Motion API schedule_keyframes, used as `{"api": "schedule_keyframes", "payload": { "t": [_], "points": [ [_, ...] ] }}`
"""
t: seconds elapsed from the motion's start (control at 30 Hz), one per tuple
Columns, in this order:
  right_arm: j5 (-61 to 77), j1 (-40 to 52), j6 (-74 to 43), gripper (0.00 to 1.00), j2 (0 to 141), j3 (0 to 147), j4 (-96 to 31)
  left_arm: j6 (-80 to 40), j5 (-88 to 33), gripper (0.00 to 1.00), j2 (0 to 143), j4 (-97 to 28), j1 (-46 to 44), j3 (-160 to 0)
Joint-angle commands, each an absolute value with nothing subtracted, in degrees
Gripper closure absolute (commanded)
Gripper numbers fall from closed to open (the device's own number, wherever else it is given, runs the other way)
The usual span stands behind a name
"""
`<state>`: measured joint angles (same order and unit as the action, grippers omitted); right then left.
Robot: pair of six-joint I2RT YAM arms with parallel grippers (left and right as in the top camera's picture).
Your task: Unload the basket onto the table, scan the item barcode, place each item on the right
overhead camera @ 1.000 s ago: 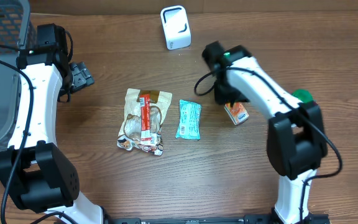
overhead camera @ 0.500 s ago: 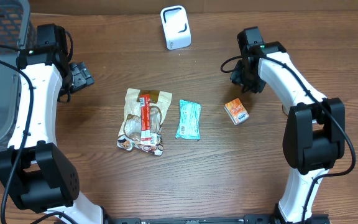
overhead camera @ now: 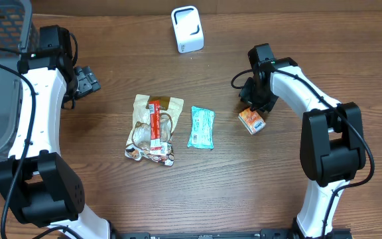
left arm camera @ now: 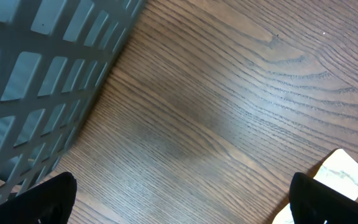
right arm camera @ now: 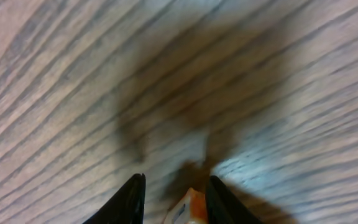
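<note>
With nothing scanned yet, our right gripper point(right arm camera: 176, 180) stands narrowly apart astride the orange carton point(overhead camera: 252, 121), which lies well apart from the white scanner point(overhead camera: 187, 29), and our left gripper point(overhead camera: 90, 79) hangs wide apart and empty.

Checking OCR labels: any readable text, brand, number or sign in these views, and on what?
Nothing reads as text.
Scanner: black hook-shaped mark only, no letters.
Brown bag: red label print, too small.
Teal packet: print too small.
Orange carton: print too small overhead, blurred in the right wrist view.
</note>
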<state>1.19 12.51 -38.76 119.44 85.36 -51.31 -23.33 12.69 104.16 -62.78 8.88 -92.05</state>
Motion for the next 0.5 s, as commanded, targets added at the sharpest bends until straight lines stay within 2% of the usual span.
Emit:
{"api": "schedule_keyframes", "payload": {
  "t": [0.0,0.13,0.47],
  "points": [
    [4.2,14.0,-36.3,0.67,119.0,85.1,-51.8,-21.8,13.3,0.0,103.0,-62.7,9.0,-93.2],
    [4.2,16.4,-32.7,0.67,119.0,85.1,-54.0,-21.8,13.3,0.0,103.0,-62.7,9.0,-93.2],
    [4.0,20.8,-32.5,0.6,119.0,85.1,-61.2,-21.8,13.3,0.0,103.0,-62.7,9.0,-93.2]
  ]
}}
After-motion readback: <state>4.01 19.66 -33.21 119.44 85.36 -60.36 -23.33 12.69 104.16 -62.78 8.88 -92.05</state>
